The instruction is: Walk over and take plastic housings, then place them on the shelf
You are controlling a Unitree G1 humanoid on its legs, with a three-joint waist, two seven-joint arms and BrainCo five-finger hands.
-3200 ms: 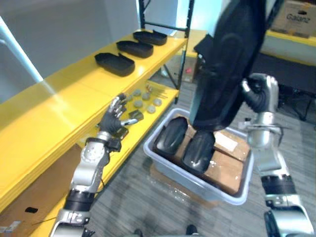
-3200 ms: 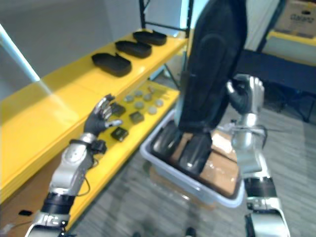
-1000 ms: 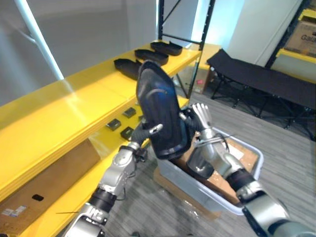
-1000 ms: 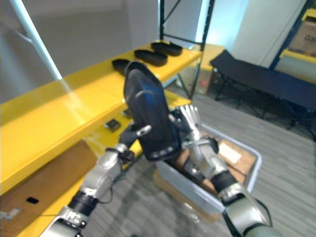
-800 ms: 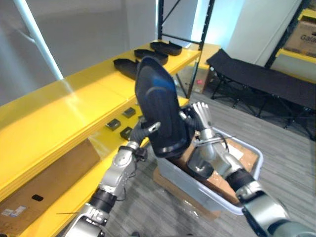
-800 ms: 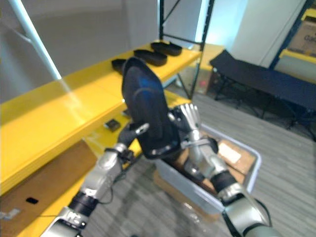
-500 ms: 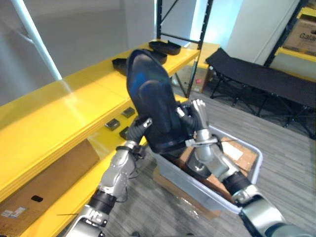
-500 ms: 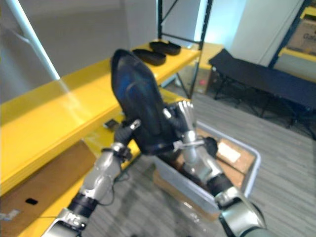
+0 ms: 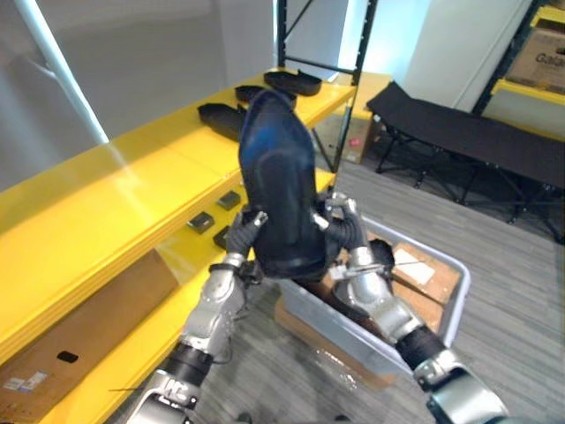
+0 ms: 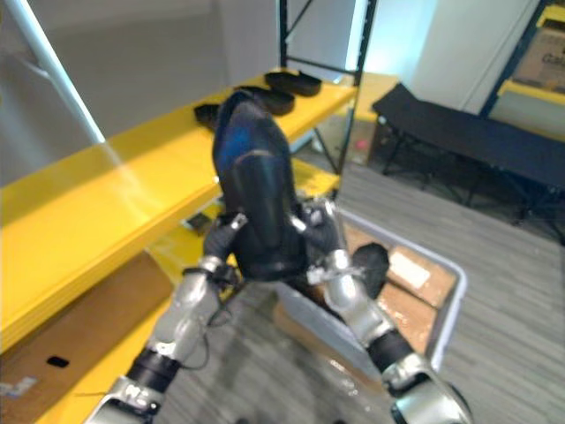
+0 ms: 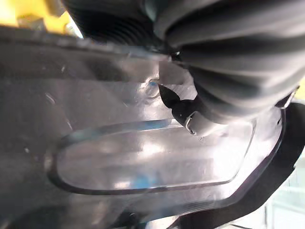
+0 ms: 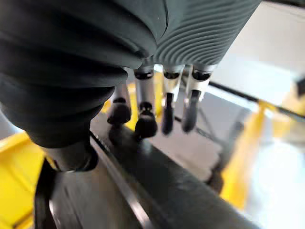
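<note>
Workshop with a grey plank floor and a long yellow shelf (image 9: 115, 190) beyond the fingers. On its top board, past the fingertips, shelved housings (image 9: 221, 117) in a row, black and hollow side up. On the lower board, just outside the left fingers, small dark parts (image 9: 201, 221). Below and behind the right fingers, a grey bin (image 9: 446, 305) with cardboard (image 9: 415, 265) and a spare housing (image 10: 371, 259) inside. Farther off, a black folding cot (image 9: 459, 137).

Between both hands, raised in front of the shelf: the held housing (image 9: 278, 190), large, black, plastic, upright, rounded end up, glossy face toward the head camera.

Left hand (image 9: 245, 231) clamped on its lower left edge, thumb (image 11: 190, 121) pressed on the glossy face, fingers curled round behind the rim.

Right hand (image 9: 344, 234) at the opposite edge, fingers (image 12: 144, 100) nearly straight, dark tips resting on the rim; pressing, not wrapped.

Lower end of the held housing level with both palms, most of its length rising above the fingertips, apart from shelf and bin.
</note>
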